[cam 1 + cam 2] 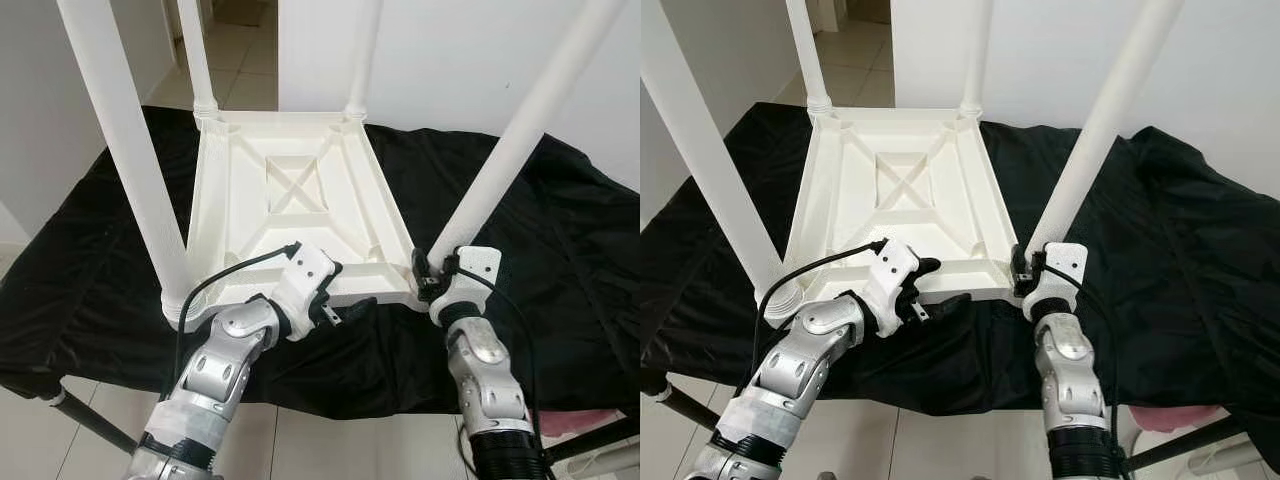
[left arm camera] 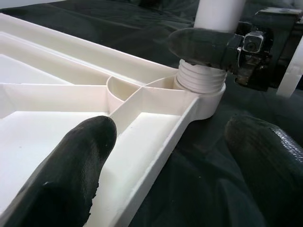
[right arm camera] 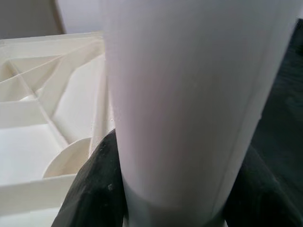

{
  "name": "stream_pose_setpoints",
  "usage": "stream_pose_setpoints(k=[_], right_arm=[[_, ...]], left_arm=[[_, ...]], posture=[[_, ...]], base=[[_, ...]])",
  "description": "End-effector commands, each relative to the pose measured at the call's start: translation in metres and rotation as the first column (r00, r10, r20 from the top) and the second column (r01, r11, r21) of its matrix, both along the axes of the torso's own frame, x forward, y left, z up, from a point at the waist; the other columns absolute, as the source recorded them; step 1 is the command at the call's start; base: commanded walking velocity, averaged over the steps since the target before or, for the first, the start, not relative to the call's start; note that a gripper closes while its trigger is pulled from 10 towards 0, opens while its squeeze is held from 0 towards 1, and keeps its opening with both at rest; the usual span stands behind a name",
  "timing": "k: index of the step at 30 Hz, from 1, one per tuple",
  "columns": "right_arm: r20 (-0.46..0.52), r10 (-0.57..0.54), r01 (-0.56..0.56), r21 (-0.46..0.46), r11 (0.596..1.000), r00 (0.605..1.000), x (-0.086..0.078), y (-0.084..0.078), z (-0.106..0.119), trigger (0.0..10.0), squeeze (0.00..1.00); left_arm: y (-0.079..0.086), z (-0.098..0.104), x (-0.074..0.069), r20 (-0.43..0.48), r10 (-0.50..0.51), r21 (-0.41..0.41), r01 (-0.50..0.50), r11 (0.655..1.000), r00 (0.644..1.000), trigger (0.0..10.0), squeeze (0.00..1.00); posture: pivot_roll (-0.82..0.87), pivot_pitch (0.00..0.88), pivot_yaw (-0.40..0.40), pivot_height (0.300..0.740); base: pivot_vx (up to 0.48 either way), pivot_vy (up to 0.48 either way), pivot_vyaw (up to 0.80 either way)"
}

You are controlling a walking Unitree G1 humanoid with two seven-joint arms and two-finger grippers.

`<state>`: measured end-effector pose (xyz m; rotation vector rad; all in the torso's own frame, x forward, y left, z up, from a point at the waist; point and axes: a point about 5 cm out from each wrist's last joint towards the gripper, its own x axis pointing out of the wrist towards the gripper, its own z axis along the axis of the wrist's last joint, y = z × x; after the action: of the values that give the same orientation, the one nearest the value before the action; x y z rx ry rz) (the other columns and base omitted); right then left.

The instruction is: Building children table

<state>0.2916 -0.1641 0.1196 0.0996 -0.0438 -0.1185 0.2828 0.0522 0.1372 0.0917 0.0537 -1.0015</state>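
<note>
Right gripper (image 3: 170,189) clamping table leg (image 3: 189,94)

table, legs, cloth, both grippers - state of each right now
table top: upside down on the black cloth
four legs: all upright in their corner sockets
near right leg: gripped at its base
right gripper: shut on that leg
left gripper: open, fingers straddling the table's near edge
</note>
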Motion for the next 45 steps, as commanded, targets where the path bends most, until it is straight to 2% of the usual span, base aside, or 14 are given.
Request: stream_pose_setpoints(k=[1,4,14,15,16,21,25,28,29,30,31,36,40,45], right_arm=[[-0.100,-0.086,0.089,0.026,0.996,0.991,-0.006,-0.003,-0.019,10.0,0.00],[-0.082,-0.069,0.073,0.050,0.996,0.994,-0.005,0.010,-0.015,10.0,0.00],[-0.067,-0.029,0.034,0.084,0.996,0.997,-0.006,0.020,-0.007,10.0,0.00],[-0.063,-0.028,0.032,0.077,0.996,0.998,-0.007,0.022,-0.006,10.0,0.54],[-0.055,-0.026,0.030,0.070,0.997,0.998,-0.007,0.024,-0.005,10.0,1.00],[-0.034,-0.015,0.018,0.070,0.997,0.999,-0.009,0.026,-0.003,10.0,1.00],[-0.015,-0.006,0.007,0.071,0.997,1.000,-0.010,0.025,-0.001,10.0,1.00],[0.009,0.052,-0.053,0.066,0.996,0.999,-0.010,0.023,0.001,10.0,1.00],[0.017,0.078,-0.079,0.060,0.995,0.997,-0.009,0.021,0.001,10.0,0.52],[0.017,0.078,-0.079,0.060,0.995,0.997,-0.009,0.021,0.001,10.0,0.52],[0.019,0.093,-0.094,0.037,0.995,0.995,-0.009,0.016,0.001,10.0,0.00],[0.024,0.157,-0.156,-0.015,0.988,0.987,-0.006,0.005,0.000,10.0,0.00],[0.061,0.337,-0.332,-0.081,0.940,0.940,0.001,-0.003,0.008,10.0,0.00],[0.060,0.367,-0.361,-0.092,0.928,0.928,0.003,-0.007,0.009,10.0,0.00]], left_arm=[[0.002,0.002,0.006,0.019,0.163,0.006,-0.163,0.987,0.986,10.0,0.00],[0.001,0.004,0.006,0.029,0.162,0.004,-0.162,0.987,0.986,10.0,0.00],[-0.005,0.005,-0.001,0.052,0.149,-0.028,-0.148,0.989,0.987,10.0,0.00],[-0.007,0.005,-0.003,0.058,0.147,-0.037,-0.145,0.989,0.987,10.0,0.00],[-0.011,0.006,-0.005,0.104,0.142,-0.039,-0.139,0.990,0.984,10.0,0.00],[-0.013,0.007,-0.006,0.135,0.126,-0.026,-0.124,0.992,0.983,10.0,0.00],[-0.013,0.004,-0.008,0.119,0.100,-0.012,-0.099,0.995,0.988,10.0,0.00],[-0.010,0.002,-0.012,0.082,0.082,-0.014,-0.081,0.997,0.993,10.0,0.00],[-0.010,0.002,-0.014,0.100,0.062,-0.005,-0.062,0.998,0.993,10.0,0.00],[-0.010,0.002,-0.014,0.100,0.062,-0.005,-0.062,0.998,0.993,10.0,0.00],[-0.009,0.001,-0.016,0.109,0.039,0.004,-0.040,0.999,0.993,10.0,0.00],[-0.006,-0.001,-0.018,0.107,0.003,0.019,-0.005,1.000,0.994,10.0,0.00],[-0.002,-0.002,-0.017,0.104,-0.041,0.054,0.035,0.998,0.994,10.0,0.00],[-0.001,-0.002,-0.014,0.102,-0.045,0.072,0.038,0.997,0.994,10.0,0.00]], posture=[[-0.05,0.000,-0.037,0.740],[-0.04,0.000,-0.037,0.740],[-0.04,0.000,-0.047,0.740],[-0.03,0.000,-0.048,0.740],[-0.03,0.000,-0.048,0.740],[-0.03,0.000,-0.049,0.740],[-0.03,0.000,-0.047,0.740],[-0.03,0.000,-0.044,0.740],[-0.02,0.000,-0.046,0.740],[-0.02,0.000,-0.046,0.740],[-0.02,0.000,-0.046,0.740],[-0.01,0.000,-0.045,0.740],[-0.02,0.000,-0.044,0.740],[-0.01,0.000,-0.044,0.740]], base=[[0.000,0.000,0.00],[0.000,0.000,0.00],[0.000,0.000,0.00],[0.000,0.000,0.00],[0.000,0.000,0.00],[0.000,0.000,0.00],[0.000,0.000,0.00],[0.000,0.000,0.00],[0.000,0.000,0.00],[0.000,0.000,0.00],[0.000,0.000,0.00],[0.000,0.000,0.00],[0.000,0.000,0.00],[0.000,0.000,0.00]])
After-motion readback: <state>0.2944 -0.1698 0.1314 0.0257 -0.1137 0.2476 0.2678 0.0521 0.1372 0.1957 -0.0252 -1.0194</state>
